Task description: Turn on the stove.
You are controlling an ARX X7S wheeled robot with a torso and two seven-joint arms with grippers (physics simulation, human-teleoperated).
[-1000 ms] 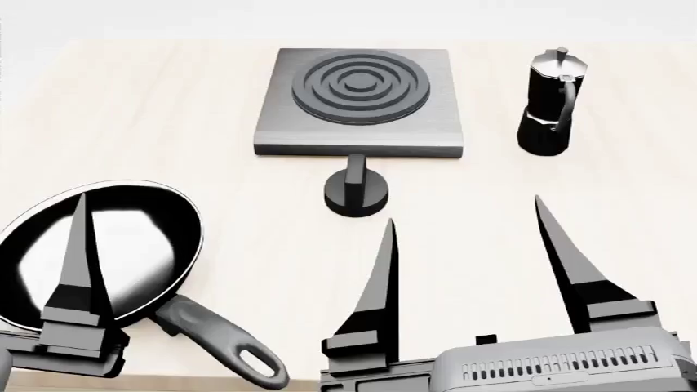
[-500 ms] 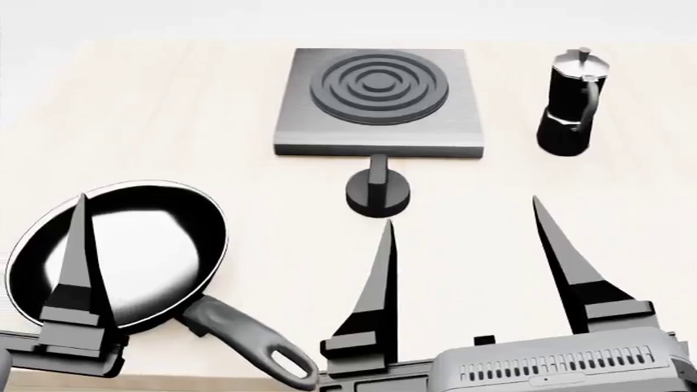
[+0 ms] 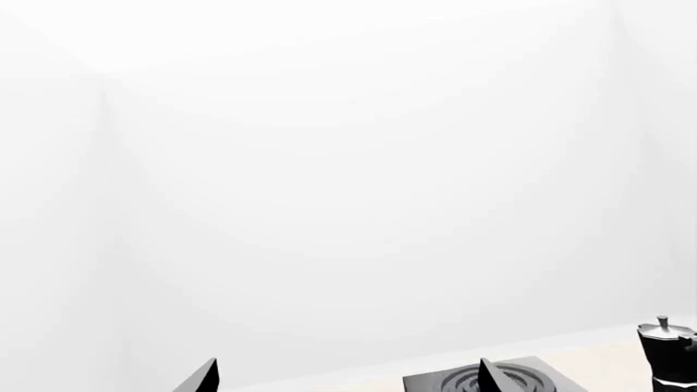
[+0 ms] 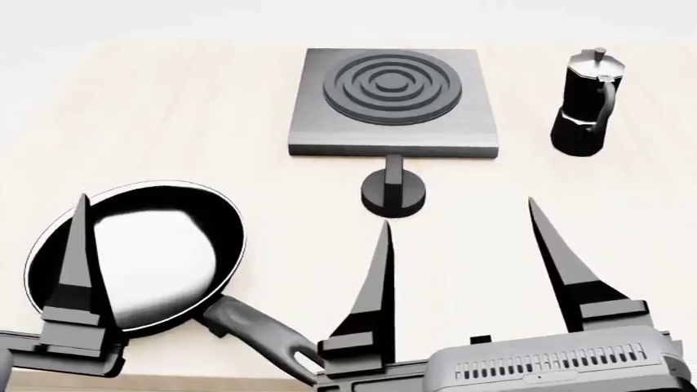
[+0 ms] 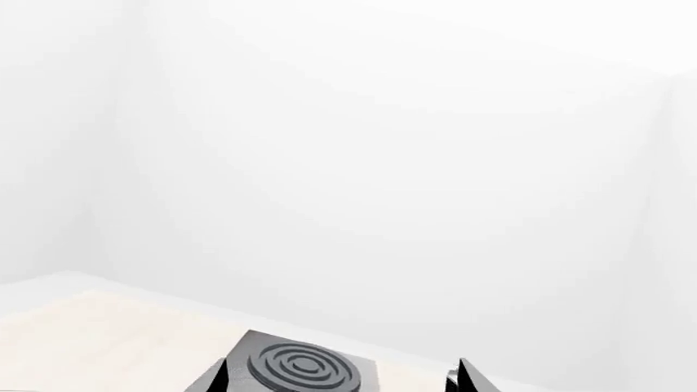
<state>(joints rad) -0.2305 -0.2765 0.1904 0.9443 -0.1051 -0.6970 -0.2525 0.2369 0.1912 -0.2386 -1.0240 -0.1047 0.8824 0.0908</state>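
The stove is a grey square plate with a dark ringed burner, lying flat at the back of the table. Its black round knob stands on the table just in front of the plate's near edge. My right gripper is open, its two fingers pointing toward the knob from the near side, well short of it. Only one finger of the left gripper shows in the head view, over the frying pan. The left gripper is open and empty. Both wrist views catch the stove beyond the fingertips.
A black frying pan lies at the near left, its handle pointing toward the right gripper's base. A black moka pot stands right of the stove. The pale wooden table ends at a white wall behind.
In the head view the stove, knob, moka pot and pan have all shifted right. Both grippers keep their places in the view and stay open.
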